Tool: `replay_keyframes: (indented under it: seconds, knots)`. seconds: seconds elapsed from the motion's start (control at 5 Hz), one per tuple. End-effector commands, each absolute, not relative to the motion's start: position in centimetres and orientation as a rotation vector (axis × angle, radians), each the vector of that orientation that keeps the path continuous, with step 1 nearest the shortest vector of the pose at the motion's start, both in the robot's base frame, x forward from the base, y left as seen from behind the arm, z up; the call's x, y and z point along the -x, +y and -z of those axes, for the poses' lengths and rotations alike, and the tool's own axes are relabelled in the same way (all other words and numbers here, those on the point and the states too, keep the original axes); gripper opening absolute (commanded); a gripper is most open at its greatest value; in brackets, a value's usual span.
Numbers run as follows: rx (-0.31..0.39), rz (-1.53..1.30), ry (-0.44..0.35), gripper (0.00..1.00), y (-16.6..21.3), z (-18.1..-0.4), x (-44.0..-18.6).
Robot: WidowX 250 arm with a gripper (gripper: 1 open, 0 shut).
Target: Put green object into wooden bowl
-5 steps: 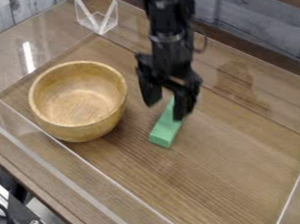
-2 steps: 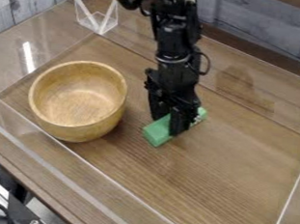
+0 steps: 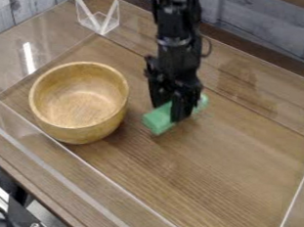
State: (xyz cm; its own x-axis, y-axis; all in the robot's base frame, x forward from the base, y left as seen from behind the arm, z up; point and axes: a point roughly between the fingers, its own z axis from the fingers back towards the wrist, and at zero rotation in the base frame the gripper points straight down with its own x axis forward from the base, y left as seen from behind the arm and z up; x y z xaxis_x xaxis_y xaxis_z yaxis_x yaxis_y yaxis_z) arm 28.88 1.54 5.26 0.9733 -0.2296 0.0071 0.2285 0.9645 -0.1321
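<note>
- The wooden bowl (image 3: 78, 102) sits at nine o'clock of the arm, empty, with bare tabletop between them.
- The gripper (image 3: 176, 109) points straight down, jaws clamped across the green object (image 3: 171, 114), which looks just clear of the wood.
- The bar juts out both sides; an off-centre pinch could let it swivel or slip.
- Clear walls (image 3: 292, 209) fence the table (image 3: 228, 189); a low carry could clip the bowl's rim.
</note>
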Motion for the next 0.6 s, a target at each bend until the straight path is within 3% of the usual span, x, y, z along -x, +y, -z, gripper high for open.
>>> replay_keyframes:
  seconds: [0.0,0.2,0.4]
  knots:
    - [0.109,0.161,-0.107,0.0,4.1,-10.6,-29.9]
    - [0.094,0.063,-0.125,0.0,7.8,-12.6,-29.3]
    - [0.082,0.009,-0.122,0.0,10.9,-12.2,-27.2]
